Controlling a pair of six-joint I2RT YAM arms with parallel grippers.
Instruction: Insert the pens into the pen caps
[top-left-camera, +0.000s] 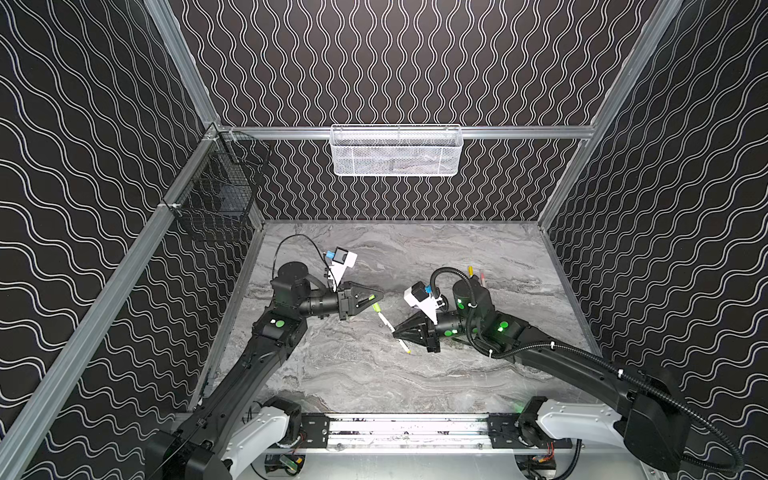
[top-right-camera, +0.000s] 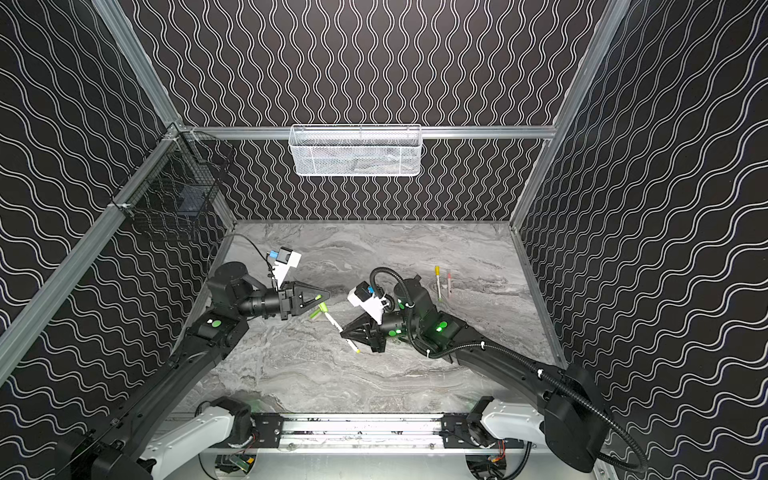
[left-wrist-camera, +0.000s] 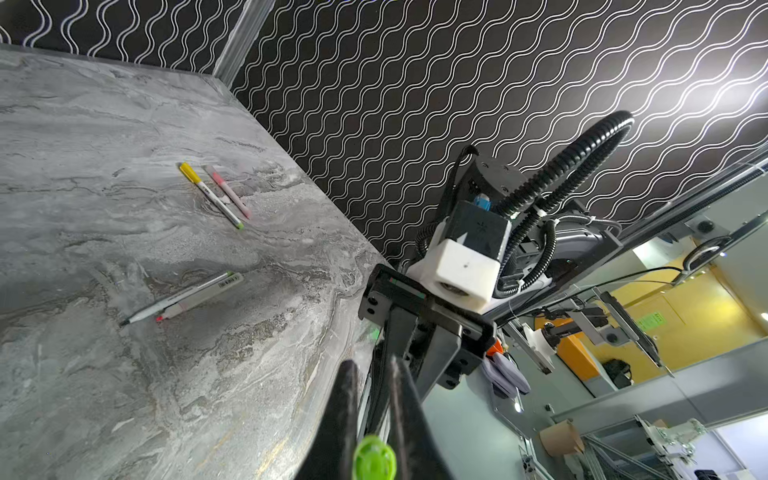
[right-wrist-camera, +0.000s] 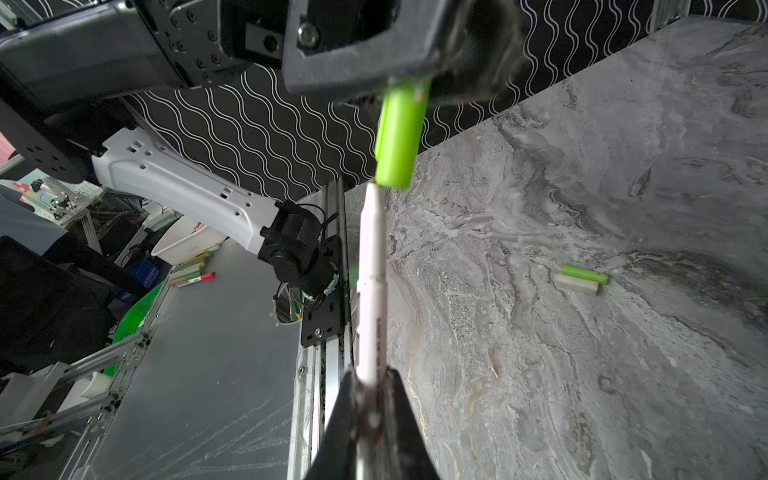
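pinching a lime green cap (right-wrist-camera: 397, 137) tight, your left jaws held its open end at the tip of the white pen (right-wrist-camera: 371, 266) clamped in your right jaws, both above the worktop (right-wrist-camera: 582, 395). two loose caps (right-wrist-camera: 577, 285) lay together on it, two capped pens (left-wrist-camera: 212, 196) farther off.

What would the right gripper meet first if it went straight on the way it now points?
Probably the lime green cap in the left gripper: the pen the right gripper holds has its tip at the cap's mouth.
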